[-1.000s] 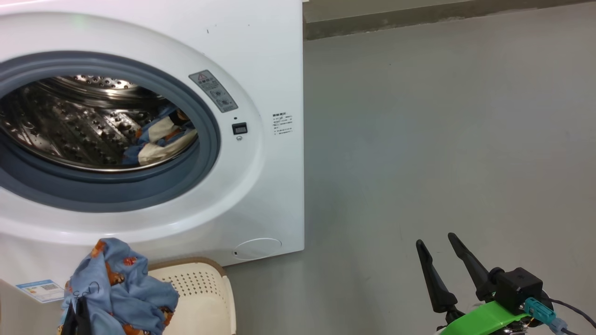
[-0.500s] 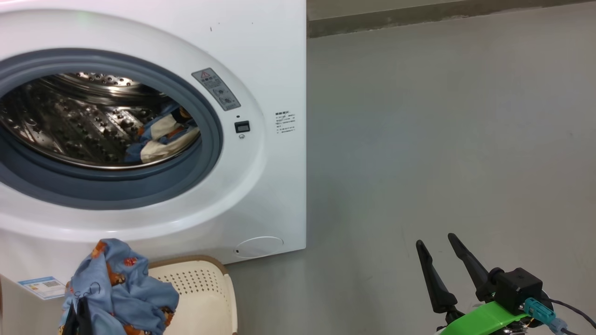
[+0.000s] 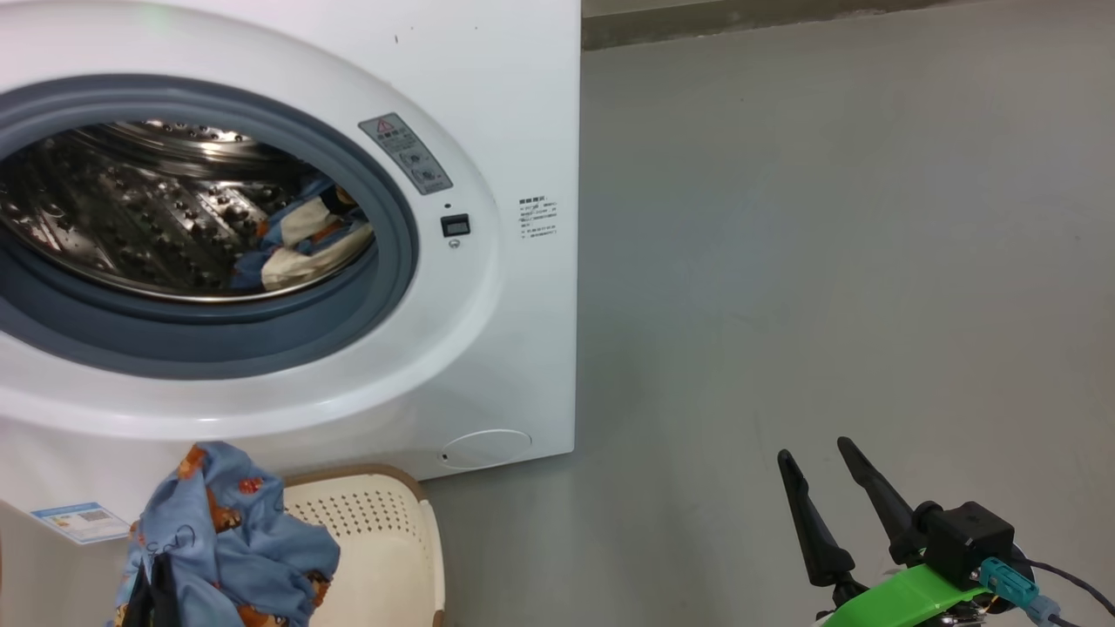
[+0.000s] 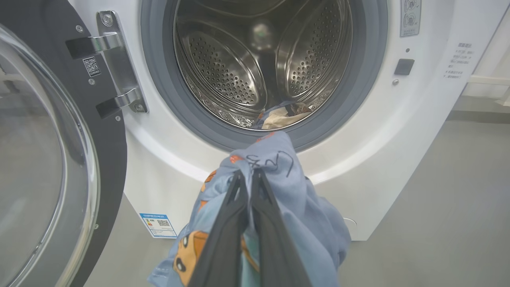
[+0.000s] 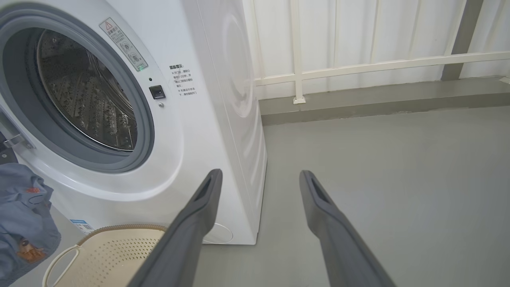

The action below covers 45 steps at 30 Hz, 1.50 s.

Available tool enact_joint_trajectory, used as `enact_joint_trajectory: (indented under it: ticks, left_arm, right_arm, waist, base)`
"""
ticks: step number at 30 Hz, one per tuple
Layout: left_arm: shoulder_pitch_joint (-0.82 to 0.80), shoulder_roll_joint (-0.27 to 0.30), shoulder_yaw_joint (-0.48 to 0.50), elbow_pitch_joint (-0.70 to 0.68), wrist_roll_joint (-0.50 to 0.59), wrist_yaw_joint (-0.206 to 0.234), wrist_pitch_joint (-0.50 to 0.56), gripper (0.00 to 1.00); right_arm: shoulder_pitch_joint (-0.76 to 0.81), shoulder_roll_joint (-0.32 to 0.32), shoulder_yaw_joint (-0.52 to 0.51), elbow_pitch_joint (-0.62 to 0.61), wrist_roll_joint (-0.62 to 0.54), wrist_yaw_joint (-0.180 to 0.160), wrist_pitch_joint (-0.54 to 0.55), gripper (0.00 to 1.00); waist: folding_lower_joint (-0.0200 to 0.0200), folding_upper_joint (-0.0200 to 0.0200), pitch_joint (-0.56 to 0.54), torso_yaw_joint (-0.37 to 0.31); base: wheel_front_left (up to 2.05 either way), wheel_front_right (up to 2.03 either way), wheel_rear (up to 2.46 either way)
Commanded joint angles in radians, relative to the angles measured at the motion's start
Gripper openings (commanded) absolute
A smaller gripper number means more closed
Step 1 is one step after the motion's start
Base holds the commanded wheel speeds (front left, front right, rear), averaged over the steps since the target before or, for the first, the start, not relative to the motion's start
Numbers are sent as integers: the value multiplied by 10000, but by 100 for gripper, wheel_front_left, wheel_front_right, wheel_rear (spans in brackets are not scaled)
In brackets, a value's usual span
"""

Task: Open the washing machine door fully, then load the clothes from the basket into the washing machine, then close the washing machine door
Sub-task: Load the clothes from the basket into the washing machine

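Grey concrete floor (image 3: 827, 261) runs to the right of the white machine (image 3: 523, 104).

Head view: the whole picture has slid a little, the machine's edge now sitting further right and its front higher. That is the camera moving, not the things. The left gripper (image 3: 150, 575) is still clenched on a blue garment (image 3: 226, 531), held up above the basket (image 3: 383, 531) and below the drum (image 3: 131, 218) mouth. One loaded piece (image 3: 300, 248) already lies in the drum. The right gripper (image 3: 814, 448) idles over bare floor, fingers spread and holding nothing.

Left wrist view: the door (image 4: 115, 159) stands swung wide on its hinge. The left gripper (image 4: 249, 172) pinches the garment (image 4: 303, 207) just below the gasket, aimed at the opening, with the loaded piece (image 4: 281, 115) beyond.

Right wrist view: the right gripper (image 5: 259, 172) is released. The basket (image 5: 119, 228) looks empty here, and the garment (image 5: 24, 207) hangs at the left edge.

The body's shift probably carries the garment toward the drum. This looks like the last piece, so closing the door should come soon after.
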Motion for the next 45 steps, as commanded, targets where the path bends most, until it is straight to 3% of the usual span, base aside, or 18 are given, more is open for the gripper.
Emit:
enact_joint_trajectory:
  ticks: [1, 20, 45]
  left_arm:
    - [-439, 48, 265, -255, 179, -60, -72, 0]
    - [-1803, 39, -57, -111, 286, -176, -72, 0]
    - [-7395, 1024, 150, 2931, 381, -529, -72, 0]
  right_arm:
    - [-260, -22, 203, -236, -36, 100, -97, 100]
    - [-428, -20, 57, -358, -52, 100, -152, 100]
    - [-1117, -59, 92, -486, -128, 100, -252, 100]
  waist:
    - [0, 0, 70, 32]
    - [0, 0, 1428, 462]
    - [0, 0, 3459, 373]
  base:
    - [0, 0, 0]
    - [0, 0, 0]
    - [0, 0, 0]
